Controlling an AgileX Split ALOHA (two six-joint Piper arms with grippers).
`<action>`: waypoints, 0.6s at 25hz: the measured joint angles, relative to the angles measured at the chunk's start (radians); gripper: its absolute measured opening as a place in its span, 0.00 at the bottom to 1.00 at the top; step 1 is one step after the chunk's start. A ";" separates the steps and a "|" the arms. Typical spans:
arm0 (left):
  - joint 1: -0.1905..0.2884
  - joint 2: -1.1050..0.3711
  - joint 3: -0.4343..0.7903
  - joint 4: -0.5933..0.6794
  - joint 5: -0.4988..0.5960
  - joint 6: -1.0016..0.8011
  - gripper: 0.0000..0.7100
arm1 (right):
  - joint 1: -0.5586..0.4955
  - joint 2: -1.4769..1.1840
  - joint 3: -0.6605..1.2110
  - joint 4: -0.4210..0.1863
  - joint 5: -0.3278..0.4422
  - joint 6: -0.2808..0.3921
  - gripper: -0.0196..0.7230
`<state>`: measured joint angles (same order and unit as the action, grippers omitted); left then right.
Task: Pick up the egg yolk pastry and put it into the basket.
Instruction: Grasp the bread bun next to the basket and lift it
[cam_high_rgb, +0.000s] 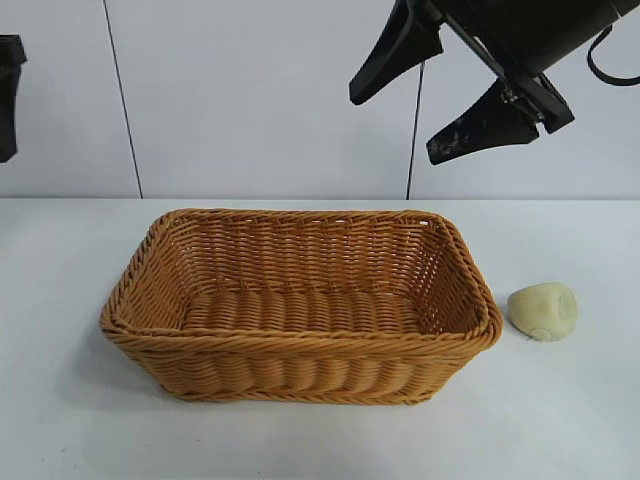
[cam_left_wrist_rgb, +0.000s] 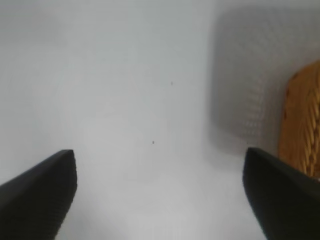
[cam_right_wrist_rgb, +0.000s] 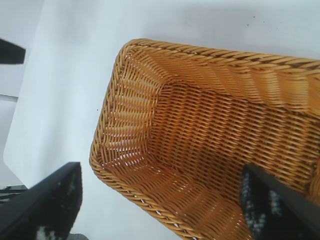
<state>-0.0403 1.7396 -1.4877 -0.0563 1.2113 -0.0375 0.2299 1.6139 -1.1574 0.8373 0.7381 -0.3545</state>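
Exterior view shows the pastry (cam_high_rgb: 543, 311) lying on the white desk (cam_high_rgb: 320, 440) just right of the basket (cam_high_rgb: 300, 375), outside it and not yet picked up. We judge it light, soft and easily dented, so we would close gently across its rounded sides, low near the flat base. Our right tool (cam_high_rgb: 440, 95) hangs high above the basket's right end, jaws spread wide and empty. Our left tool (cam_left_wrist_rgb: 160, 192) is also wide open over bare desk beside the basket's edge. Behind stands a plain pale panelled wall (cam_high_rgb: 250, 90).
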 joint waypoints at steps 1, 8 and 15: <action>0.000 -0.094 0.098 0.004 0.001 0.004 0.98 | 0.000 0.000 0.000 -0.001 0.000 0.000 0.82; 0.000 -0.445 0.387 0.009 0.002 0.011 0.98 | 0.000 0.000 0.000 -0.003 0.000 0.000 0.82; 0.000 -0.769 0.652 0.009 0.001 0.011 0.98 | 0.000 0.000 0.000 -0.003 0.003 0.000 0.82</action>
<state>-0.0403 0.9703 -0.8355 -0.0472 1.2124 -0.0263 0.2299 1.6139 -1.1574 0.8338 0.7414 -0.3545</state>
